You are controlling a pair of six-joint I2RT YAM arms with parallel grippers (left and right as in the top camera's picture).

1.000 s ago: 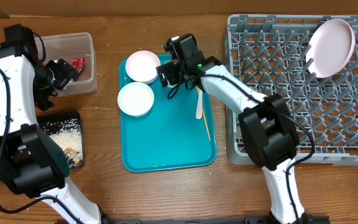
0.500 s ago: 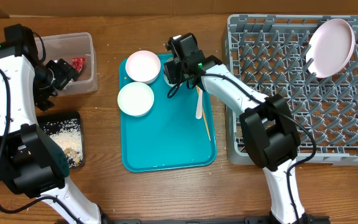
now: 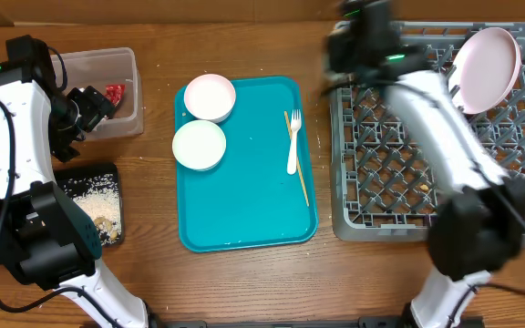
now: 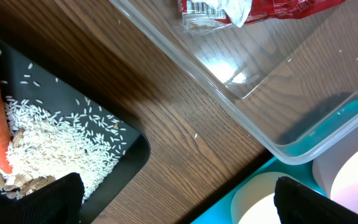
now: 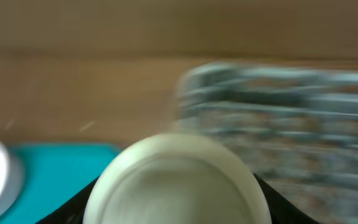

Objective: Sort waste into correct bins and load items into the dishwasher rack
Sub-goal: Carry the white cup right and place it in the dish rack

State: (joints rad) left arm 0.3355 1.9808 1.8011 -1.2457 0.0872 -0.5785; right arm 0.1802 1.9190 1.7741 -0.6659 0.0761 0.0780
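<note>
White round cup (image 5: 176,180), grey pegged rack (image 3: 372,196)

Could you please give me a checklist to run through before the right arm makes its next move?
1. Does the right tool grip the white cup: ok, seen in the right wrist view.
2. Is the right tool above the dishwasher rack: cannot tell exactly, motion blur near its top-left corner.
3. Is there rack space free there: ok, the only dish seen is the plate at the far right corner.
4. Is the left tool open and empty: ok.
5. Is the teal tray unloaded: not ok, two bowls, fork and wooden stick lie on it.
</note>
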